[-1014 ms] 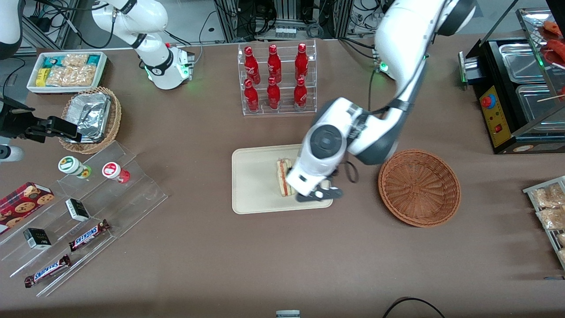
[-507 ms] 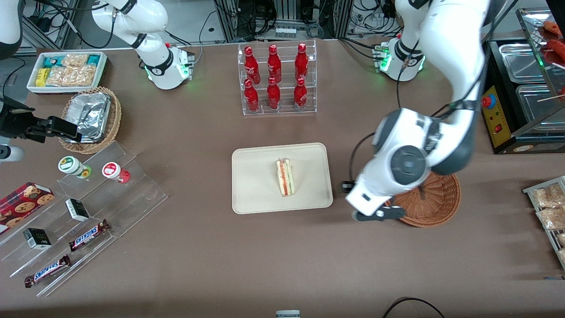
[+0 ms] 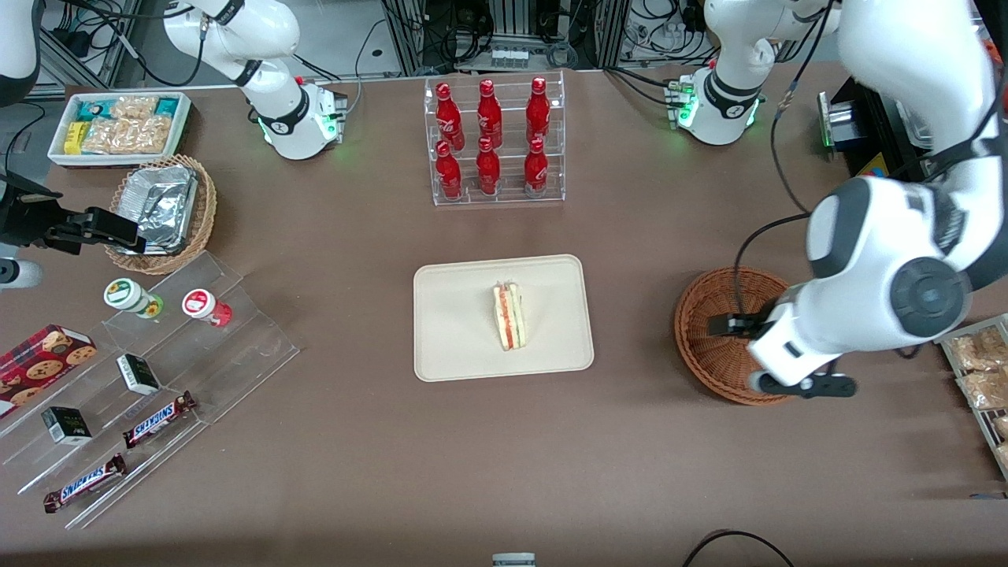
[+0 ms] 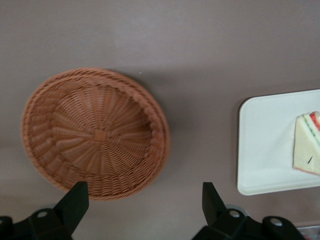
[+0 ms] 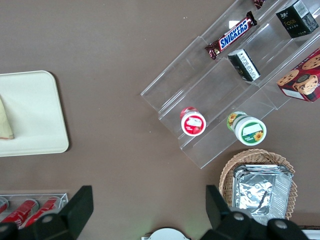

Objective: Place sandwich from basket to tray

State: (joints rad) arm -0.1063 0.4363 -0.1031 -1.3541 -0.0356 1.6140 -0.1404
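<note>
Small triangular wedge sandwich (image 3: 509, 316) lying mid-way on flat cream plastic tray (image 3: 457, 346), round reddish-brown wicker basket (image 3: 709, 346) empty, end effector (image 4: 145, 200) wide and empty above basket, with only risk of clipping woven rim if lowered carelessly

The sandwich (image 3: 509, 316) lies on the tray (image 3: 457, 346) at mid-table. The basket (image 3: 709, 346) sits beside the tray, toward my working arm's end. My gripper (image 3: 799, 385), fingers (image 4: 75, 200) spread, hangs above the basket's middle.
</note>
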